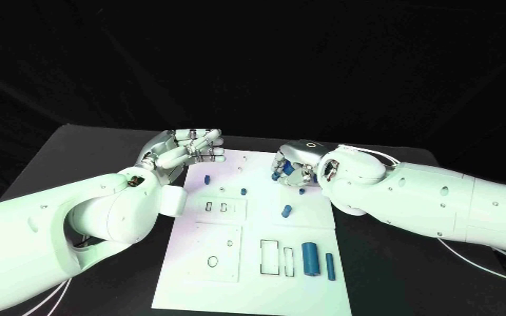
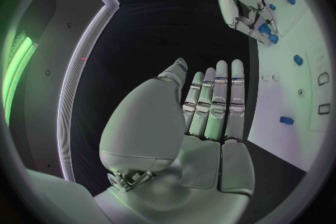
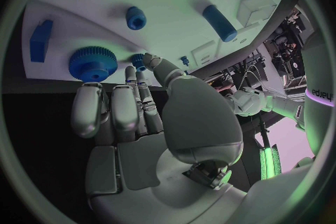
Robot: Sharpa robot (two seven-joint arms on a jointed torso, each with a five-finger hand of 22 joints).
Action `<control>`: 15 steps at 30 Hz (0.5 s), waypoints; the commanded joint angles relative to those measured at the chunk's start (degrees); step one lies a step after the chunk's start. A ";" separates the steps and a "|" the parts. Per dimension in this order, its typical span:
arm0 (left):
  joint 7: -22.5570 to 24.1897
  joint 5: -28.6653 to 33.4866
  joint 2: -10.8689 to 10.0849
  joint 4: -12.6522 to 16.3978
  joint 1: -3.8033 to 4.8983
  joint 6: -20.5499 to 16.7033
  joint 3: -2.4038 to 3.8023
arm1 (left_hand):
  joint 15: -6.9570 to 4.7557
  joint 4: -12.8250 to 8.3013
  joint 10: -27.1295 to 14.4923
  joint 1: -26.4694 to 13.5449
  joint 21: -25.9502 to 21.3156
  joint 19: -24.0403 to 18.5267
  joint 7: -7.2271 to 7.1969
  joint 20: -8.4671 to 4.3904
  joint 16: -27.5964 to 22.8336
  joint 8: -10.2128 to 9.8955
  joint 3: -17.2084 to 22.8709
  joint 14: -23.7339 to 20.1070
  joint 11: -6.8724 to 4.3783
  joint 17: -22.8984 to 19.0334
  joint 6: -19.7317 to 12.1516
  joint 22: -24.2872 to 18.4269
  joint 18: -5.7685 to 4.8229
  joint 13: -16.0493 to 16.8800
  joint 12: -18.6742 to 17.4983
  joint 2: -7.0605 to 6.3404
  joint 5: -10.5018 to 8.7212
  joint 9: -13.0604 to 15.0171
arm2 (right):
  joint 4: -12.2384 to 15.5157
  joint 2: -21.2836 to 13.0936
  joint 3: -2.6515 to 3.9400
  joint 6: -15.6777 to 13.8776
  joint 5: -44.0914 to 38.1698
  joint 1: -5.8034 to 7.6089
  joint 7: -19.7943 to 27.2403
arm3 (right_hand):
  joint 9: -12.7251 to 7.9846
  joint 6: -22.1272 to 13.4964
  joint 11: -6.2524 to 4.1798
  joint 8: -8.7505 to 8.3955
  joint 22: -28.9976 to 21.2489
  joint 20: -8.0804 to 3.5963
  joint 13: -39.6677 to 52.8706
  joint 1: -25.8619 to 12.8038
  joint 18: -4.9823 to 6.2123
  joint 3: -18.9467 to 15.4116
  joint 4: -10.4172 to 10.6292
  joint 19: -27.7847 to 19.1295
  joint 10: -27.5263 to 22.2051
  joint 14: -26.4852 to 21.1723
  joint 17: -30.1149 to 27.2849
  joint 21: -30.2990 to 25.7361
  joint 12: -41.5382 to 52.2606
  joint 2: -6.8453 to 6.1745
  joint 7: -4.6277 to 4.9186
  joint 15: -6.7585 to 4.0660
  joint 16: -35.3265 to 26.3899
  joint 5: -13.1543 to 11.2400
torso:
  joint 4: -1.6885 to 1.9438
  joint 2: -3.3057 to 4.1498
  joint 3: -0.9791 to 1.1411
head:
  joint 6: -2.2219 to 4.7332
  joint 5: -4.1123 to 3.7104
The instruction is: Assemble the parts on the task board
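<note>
Near edge of the board: two blue cylinders, a thick one (image 1: 310, 257) and a thin one (image 1: 330, 265), are lying side by side beside rectangular slots on the white task board (image 1: 211, 287), well apart from both hands.

Middle of the board: a short blue peg (image 1: 286, 211) is standing or lying alone; smaller blue pieces are sitting near it, too small to tell apart.

Left hand: the left hand (image 1: 190, 148) is hovering at the board's far left corner, over the table (image 1: 63, 162) rather than over the parts, fingers straight and side by side, holding nothing.

Right hand: the right hand (image 1: 293, 166) is reaching down at the far right part of the board, two fingers folded and the other two reaching toward the thumb, the thumb tip coming close to a small blue peg (image 3: 139, 60); whether it is touching is unclear, and nothing is visibly held.

Far parts: a blue toothed gear (image 3: 92, 63) is lying flat just beyond the fingertips, with a blue block (image 3: 41, 40) beside it near the board's edge.

Step in hand: by my judgement, the right hand is closing in for a first pick at the far cluster; assembly is looking barely begun.

Next move: it is calling for a fine pinch on a small part without knocking the gear.
</note>
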 commanded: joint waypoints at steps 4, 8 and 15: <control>0.40 -0.31 -0.01 0.32 0.23 1.21 0.07 | 0.10 0.16 0.04 -0.24 0.26 0.20 0.14 -0.21 0.32 -0.32 0.35 0.08 0.08 0.11 0.21 0.12 0.64 -0.10 -0.36 -0.44 -0.25 -0.10 | -0.19 0.41 0.01 1.32 -1.08 0.01 -0.75 | 0.09 0.21 0.01 -0.01 1.22 -0.06 -0.08 0.30 -0.88 0.34 0.41 0.85 0.40 2.20 0.88 0.81 0.43 0.15 0.07 0.27 0.99 0.17 | 0.09 0.38 -0.04 | 0.03 0.05; 0.36 -0.31 -0.04 0.34 0.25 1.27 0.07 | 0.10 0.16 0.04 -0.24 0.26 0.20 0.14 -0.21 0.32 -0.32 0.35 0.08 0.08 0.11 0.21 0.12 0.64 -0.10 -0.36 -0.44 -0.25 -0.10 | -0.39 0.63 0.01 1.30 -1.08 0.01 -0.93 | 0.14 0.38 -0.05 0.04 1.84 -0.07 -0.10 0.30 -0.97 0.65 0.62 1.12 0.77 2.15 1.23 1.19 0.62 0.32 0.03 0.23 1.46 0.07 | 0.09 0.47 -0.06 | 0.00 0.08; 0.30 -0.31 -0.07 0.29 0.27 1.38 0.07 | 0.11 0.18 -0.04 -0.28 0.39 0.14 0.18 -0.23 0.35 -0.40 0.34 0.07 0.12 0.15 0.14 0.20 0.63 -0.11 -0.46 -0.44 -0.24 -0.12 | -0.57 0.80 0.02 0.76 -1.13 0.01 -1.26 | 0.44 1.49 -0.53 0.51 3.97 -0.27 -0.03 0.84 -1.31 1.95 0.99 2.14 2.53 2.09 2.20 2.40 1.34 1.11 -0.37 -0.10 2.63 -0.50 | 0.08 0.63 -0.06 | 0.08 0.12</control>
